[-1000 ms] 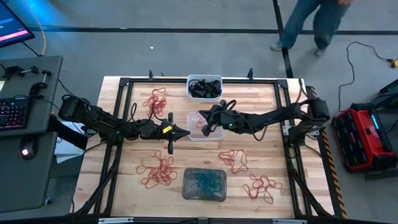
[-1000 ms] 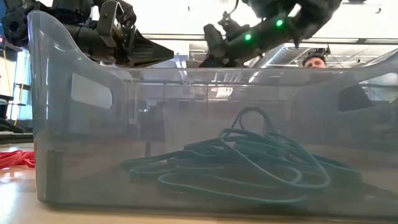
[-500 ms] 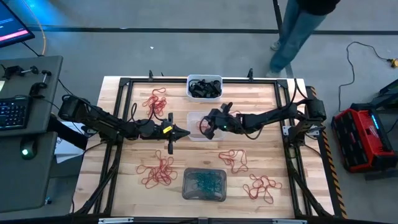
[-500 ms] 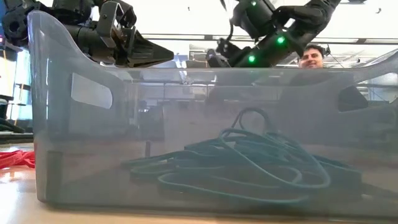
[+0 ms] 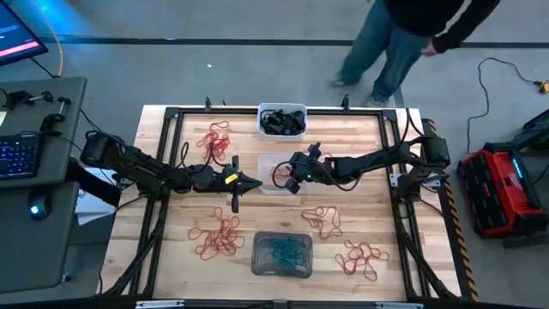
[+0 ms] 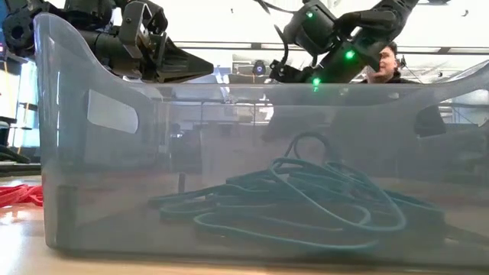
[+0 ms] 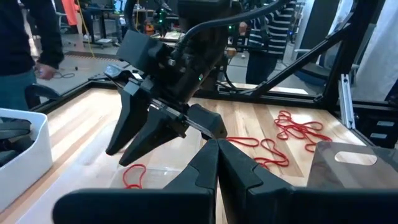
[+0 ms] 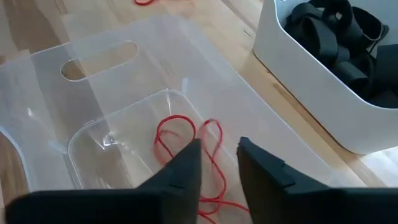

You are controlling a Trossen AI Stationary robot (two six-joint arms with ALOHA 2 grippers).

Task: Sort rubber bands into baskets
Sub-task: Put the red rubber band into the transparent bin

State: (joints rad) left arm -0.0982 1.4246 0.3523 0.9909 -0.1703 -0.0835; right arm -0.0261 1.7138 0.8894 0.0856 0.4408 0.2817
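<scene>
The clear basket (image 5: pixel 263 185) stands mid-table, and a red rubber band (image 8: pixel 185 138) lies on its floor. My right gripper (image 8: pixel 219 167) hangs over this basket, slanting down, open, with nothing between its fingers. My left gripper (image 5: pixel 257 183) is shut and points level just left of the clear basket. The white basket (image 5: pixel 261 121) at the far edge holds black bands (image 8: pixel 336 31). The grey basket (image 5: pixel 257 256) near the front holds teal bands (image 6: pixel 306 198). Loose red bands lie in heaps on the wood (image 5: pixel 217 237), (image 5: pixel 214 142), (image 5: pixel 322 221), (image 5: pixel 364 257).
A black frame (image 5: pixel 163 172) runs round the table's edges. A person (image 5: pixel 403 34) walks on the floor beyond the far edge. A desk with a keyboard (image 5: pixel 17 154) stands to the left, and a red box (image 5: pixel 502 189) to the right.
My right gripper has tipped further downward and sunk toward the clear basket. The person beyond the table has walked toward the left.
</scene>
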